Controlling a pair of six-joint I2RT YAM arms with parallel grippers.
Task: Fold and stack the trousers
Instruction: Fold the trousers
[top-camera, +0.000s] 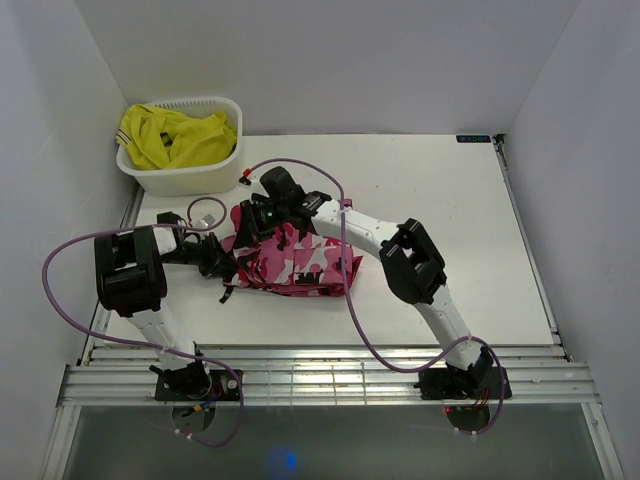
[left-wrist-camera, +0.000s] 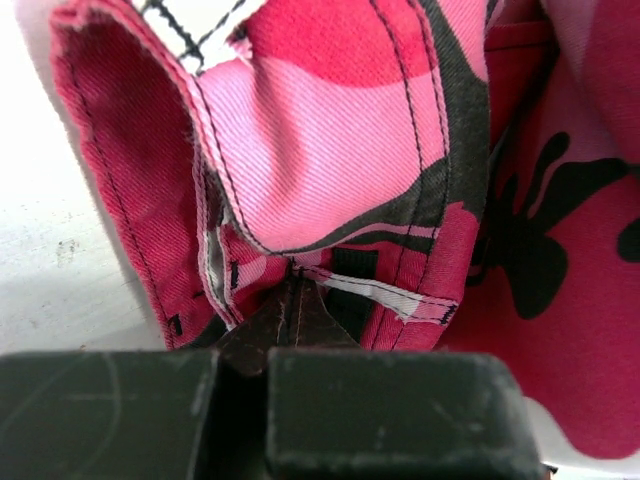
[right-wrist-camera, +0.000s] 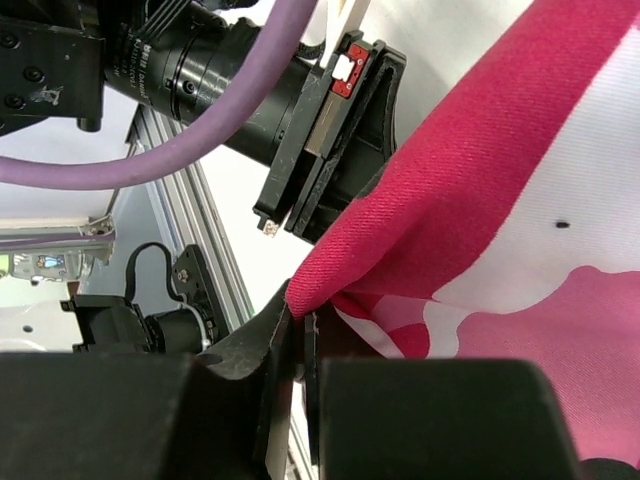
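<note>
The pink, white, dark red and black camouflage trousers (top-camera: 297, 264) lie bunched in a folded heap at the table's left centre. My left gripper (top-camera: 222, 265) is at the heap's left edge, shut on the trousers' hem (left-wrist-camera: 290, 290). My right gripper (top-camera: 252, 218) is at the heap's upper left corner, shut on a folded edge of the trousers (right-wrist-camera: 300, 300). The two grippers are close together. The cloth fills most of the left wrist view and the right half of the right wrist view.
A white basket (top-camera: 185, 170) holding a plain yellow garment (top-camera: 178, 135) stands at the back left corner. The left arm's body (right-wrist-camera: 250, 90) shows close in the right wrist view. Bare table (top-camera: 440, 190) lies to the right.
</note>
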